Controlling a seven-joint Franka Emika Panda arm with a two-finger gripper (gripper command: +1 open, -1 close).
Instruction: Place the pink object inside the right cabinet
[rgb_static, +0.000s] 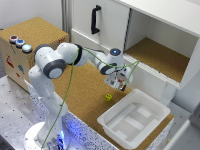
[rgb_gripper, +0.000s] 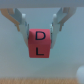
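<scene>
The right cabinet (rgb_static: 161, 56) stands open at two o'clock of the arm, the white tub (rgb_static: 134, 118) at five o'clock and the yellow die (rgb_static: 108, 97) just below the gripper (rgb_static: 121, 83), which, on the bent, outstretched arm, clamps the pink object (rgb_gripper: 40, 43) between its fingers (rgb_gripper: 61, 22) above the cork surface (rgb_static: 82, 92).

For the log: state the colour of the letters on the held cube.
Black letters on the pink object, clearest in the wrist view.
</scene>
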